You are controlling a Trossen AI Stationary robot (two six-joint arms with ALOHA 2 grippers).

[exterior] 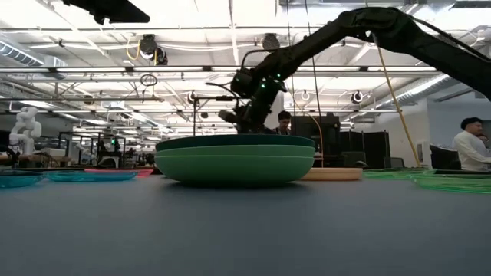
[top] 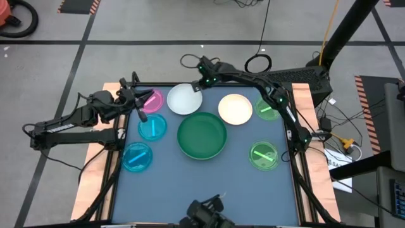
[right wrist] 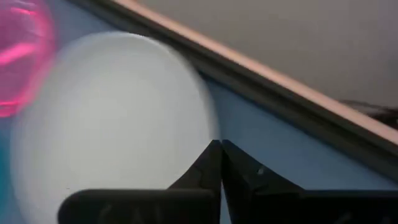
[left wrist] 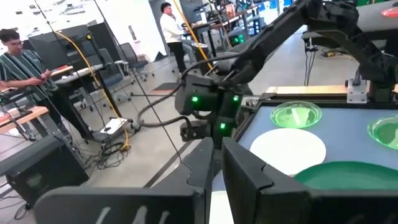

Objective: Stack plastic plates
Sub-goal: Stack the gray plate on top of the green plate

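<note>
The right pincer (top: pixel 201 81) hovers at the far edge of the tabletop (top: pixel 209 183), fingers together and empty, just beyond the rim of the white plate (top: pixel 185 99). In its wrist view the tips meet right at that plate's edge, with a pink plate (top: pixel 150 101) on the plate's other side. The left pincer (top: pixel 140 104) sits over the pink plate; its fingers stand slightly apart, and they only hover, high above the rim, and hold nothing.

From the right pincer, the green stack (top: pixel 202 135) lies toward the near side, past the white plate; the low view shows at least two large green plates nested there. A cream plate (top: pixel 235 108) lies just beside the stack, two small green plates (top: pixel 264 155) farther out, and two blue plates (top: pixel 137 156) near the left pincer.

The step in hand looks like the approach to the white plate, next in size for the stack. The next move calls for the right fingers to part, drop to the rim, and pinch the thin edge without skidding it into the pink plate.
</note>
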